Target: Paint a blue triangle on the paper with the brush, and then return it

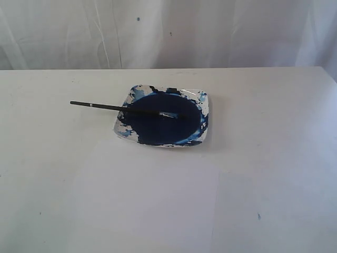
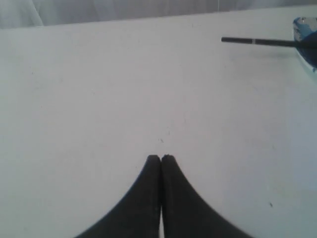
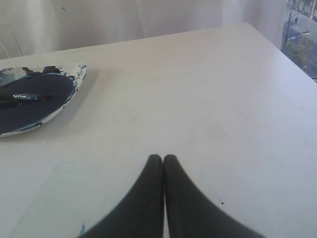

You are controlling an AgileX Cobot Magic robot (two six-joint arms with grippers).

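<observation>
The brush (image 1: 124,109) lies across the paint dish (image 1: 206,108), tip in the dark-blue paint, black handle sticking out past the dish's left rim. The left wrist view shows that handle (image 2: 257,41), the right wrist view the ferrule end (image 3: 27,97). The paper (image 1: 145,203) is a plain white sheet on the table in front of the dish; I see no blue triangle on it. My left gripper (image 2: 161,157) is shut and empty over bare tabletop, well away from the brush. Shut and empty too, my right gripper (image 3: 163,157) hangs over bare tabletop, well to the right of the paper. Neither gripper appears in the exterior view.
The off-white table (image 1: 274,132) spreads wide around the dish. A white curtain (image 1: 168,31) hangs behind its far edge. Small blue specks mark the tabletop (image 1: 258,216). The table's right edge (image 3: 277,47) shows in the right wrist view.
</observation>
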